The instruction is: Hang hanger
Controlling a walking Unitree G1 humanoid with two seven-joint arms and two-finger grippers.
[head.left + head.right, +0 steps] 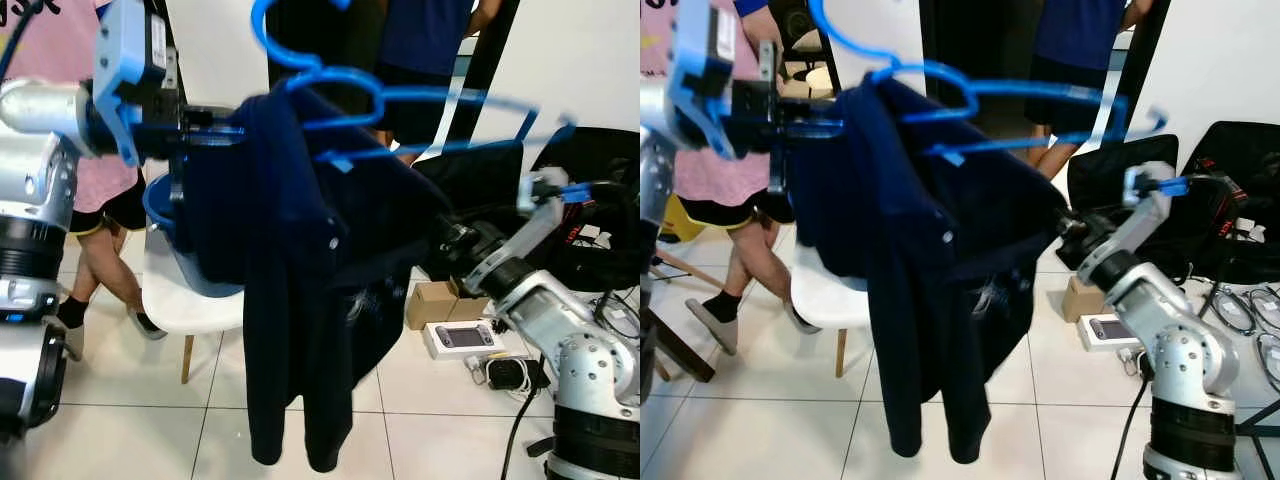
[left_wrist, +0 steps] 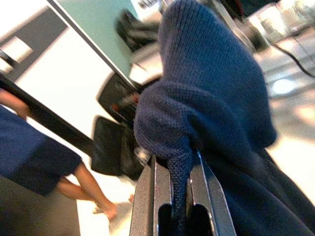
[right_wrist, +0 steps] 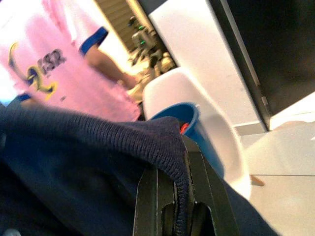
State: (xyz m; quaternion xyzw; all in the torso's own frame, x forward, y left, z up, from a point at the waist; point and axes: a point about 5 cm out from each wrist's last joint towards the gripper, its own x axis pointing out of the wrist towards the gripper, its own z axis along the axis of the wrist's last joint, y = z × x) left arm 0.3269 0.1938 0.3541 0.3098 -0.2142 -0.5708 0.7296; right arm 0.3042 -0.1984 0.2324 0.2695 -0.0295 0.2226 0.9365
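Note:
A dark navy knit garment (image 1: 300,290) hangs in the air between my two arms, draped on a blue plastic hanger (image 1: 400,100) whose hook curls up at the top. My left gripper (image 1: 215,135) is shut on the garment's left edge, high up; in the left wrist view its fingers (image 2: 147,196) pinch a fold of navy knit (image 2: 206,98). My right gripper (image 1: 445,235) is shut on the garment's right edge, lower down; the right wrist view shows its fingers (image 3: 202,191) clamping the ribbed hem (image 3: 123,137).
A white chair (image 1: 195,300) with a blue basin (image 1: 165,215) on it stands behind the garment. One person in a pink shirt (image 1: 90,180) stands at the left, another in dark blue (image 1: 420,50) behind. Boxes (image 1: 440,300), cables and black bags (image 1: 590,230) lie at the right.

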